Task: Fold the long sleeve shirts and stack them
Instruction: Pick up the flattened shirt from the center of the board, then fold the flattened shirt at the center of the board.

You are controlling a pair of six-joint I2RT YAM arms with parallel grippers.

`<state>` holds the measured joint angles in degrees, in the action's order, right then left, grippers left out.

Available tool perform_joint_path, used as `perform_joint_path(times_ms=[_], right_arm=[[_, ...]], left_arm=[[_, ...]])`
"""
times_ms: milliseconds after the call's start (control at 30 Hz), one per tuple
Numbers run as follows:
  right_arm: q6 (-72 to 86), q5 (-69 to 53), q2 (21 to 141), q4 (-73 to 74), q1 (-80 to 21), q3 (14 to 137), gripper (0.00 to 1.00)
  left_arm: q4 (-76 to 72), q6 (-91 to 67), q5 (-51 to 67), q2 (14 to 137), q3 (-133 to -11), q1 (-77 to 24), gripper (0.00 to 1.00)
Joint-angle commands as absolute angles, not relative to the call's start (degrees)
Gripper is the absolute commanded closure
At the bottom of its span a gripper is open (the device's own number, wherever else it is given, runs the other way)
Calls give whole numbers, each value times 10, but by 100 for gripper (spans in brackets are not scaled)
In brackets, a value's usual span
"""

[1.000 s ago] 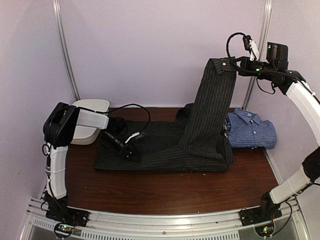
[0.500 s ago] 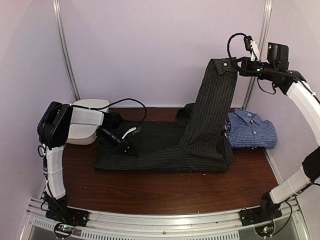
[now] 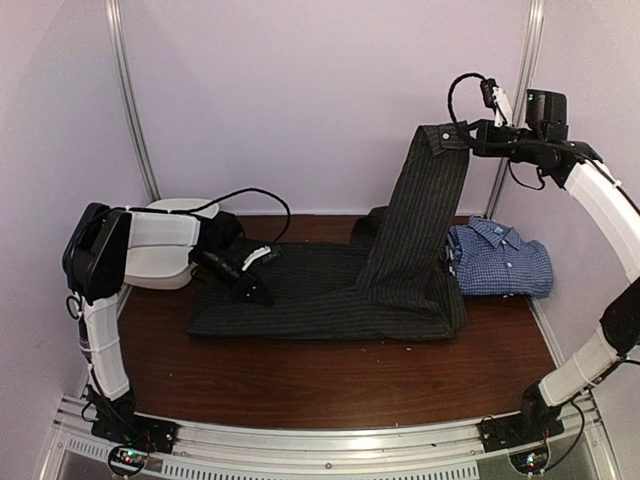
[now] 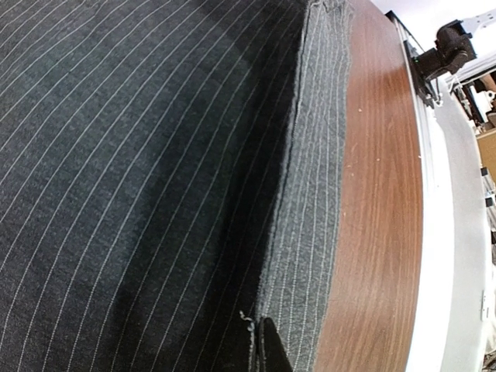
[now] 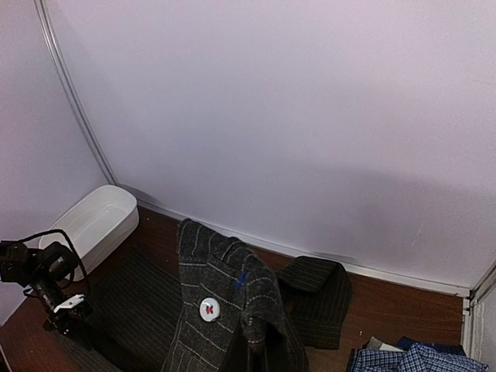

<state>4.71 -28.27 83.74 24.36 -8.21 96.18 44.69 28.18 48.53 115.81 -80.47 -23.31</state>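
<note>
The black pinstripe shirt [image 3: 320,300] lies flat across the table. One of its sleeves [image 3: 420,220] is pulled up high. My right gripper [image 3: 462,135] is shut on that sleeve's cuff [image 5: 213,287], which has a white button. My left gripper [image 3: 252,293] is low on the shirt's left part, and its dark fingertips [image 4: 271,353] meet at a fold edge of the pinstripe cloth [image 4: 139,155], shut on it. The blue-and-white check shirt [image 3: 500,258] lies folded at the right, apart from both grippers. It shows at the bottom right of the right wrist view [image 5: 418,360].
A white oval tub [image 3: 170,250] stands at the back left, just behind my left arm, and shows in the right wrist view [image 5: 97,221]. A bunched part of the black shirt [image 5: 318,298] lies by the back wall. The brown table [image 3: 330,385] ends at a metal rail in front.
My left gripper has slid left and a little back along the black shirt. My right gripper has shifted slightly down, still holding the raised sleeve.
</note>
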Motion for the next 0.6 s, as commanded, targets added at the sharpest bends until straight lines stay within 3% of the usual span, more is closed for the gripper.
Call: perform_joint_path(times_ms=[0, 300, 567], right_arm=[[52, -266, 860, 234, -76, 969, 100], [57, -264, 901, 224, -76, 961, 100], [61, -258, 862, 253, -76, 966, 100]], left_arm=[[426, 255, 453, 1146, -806, -233, 100], [395, 216, 406, 1160, -817, -258, 100], [394, 208, 393, 1189, -826, -295, 100]])
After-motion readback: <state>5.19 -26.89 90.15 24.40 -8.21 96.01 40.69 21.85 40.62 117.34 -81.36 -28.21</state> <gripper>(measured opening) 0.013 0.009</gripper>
